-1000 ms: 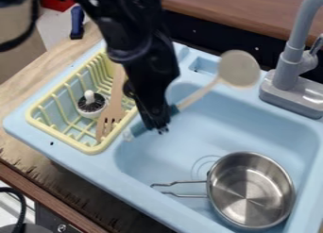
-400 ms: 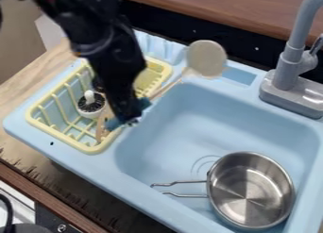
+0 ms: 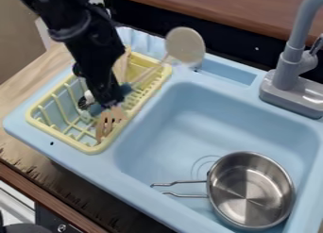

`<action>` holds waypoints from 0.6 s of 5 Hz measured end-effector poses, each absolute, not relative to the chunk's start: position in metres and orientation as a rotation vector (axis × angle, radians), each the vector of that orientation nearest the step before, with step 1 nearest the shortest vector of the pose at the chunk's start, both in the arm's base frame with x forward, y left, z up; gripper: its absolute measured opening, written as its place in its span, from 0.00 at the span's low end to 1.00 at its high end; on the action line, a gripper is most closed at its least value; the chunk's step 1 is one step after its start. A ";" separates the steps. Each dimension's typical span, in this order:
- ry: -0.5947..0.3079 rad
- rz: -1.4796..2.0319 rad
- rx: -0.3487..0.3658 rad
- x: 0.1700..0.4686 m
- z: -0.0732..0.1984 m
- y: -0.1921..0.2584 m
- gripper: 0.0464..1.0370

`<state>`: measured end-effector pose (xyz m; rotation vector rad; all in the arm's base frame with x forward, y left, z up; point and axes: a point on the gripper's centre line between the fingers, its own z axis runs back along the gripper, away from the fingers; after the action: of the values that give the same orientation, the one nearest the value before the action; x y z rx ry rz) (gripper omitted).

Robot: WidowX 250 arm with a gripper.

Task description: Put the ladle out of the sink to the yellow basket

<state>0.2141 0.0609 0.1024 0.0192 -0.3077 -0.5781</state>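
Nearest is a steel saucepan point(image 3: 252, 192) in the light blue sink point(image 3: 189, 114), its wire handle pointing toward the basket side. Beyond it to the left, the yellow basket point(image 3: 95, 145) is set in the drainboard, with the wooden bench point(image 3: 28, 79) showing past its outer side. A slotted wooden turner point(image 3: 108, 126) lies lengthwise in the basket, its tines at the near end, beside a round dish brush point(image 3: 82, 103). Over the basket hangs the black tool point(image 3: 112, 104), closed on the blue-green grip of the ladle point(image 3: 185, 45). The ladle is held slantwise: its grip is above the basket, while its pale bowl reaches past the far inner corner, over the sink's back ledge. Farther back stand the grey faucet point(image 3: 293, 62) and a brown wooden counter point(image 3: 214, 9). The lift out of the basin looks done, and the carry to the basket seems to be the step in hand. Next, the bowl probably needs to come inward until the whole ladle lines up with the basket's length; then the tool can lower it beside the turner and let go.
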 end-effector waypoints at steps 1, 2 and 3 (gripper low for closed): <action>-0.315 -0.567 0.006 0.222 0.093 0.070 0.13; -0.303 -0.588 0.011 0.230 0.080 0.076 0.13; -0.291 -0.613 0.032 0.234 0.067 0.085 0.13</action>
<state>0.2336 0.0847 0.0669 0.0325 -0.2907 -0.6133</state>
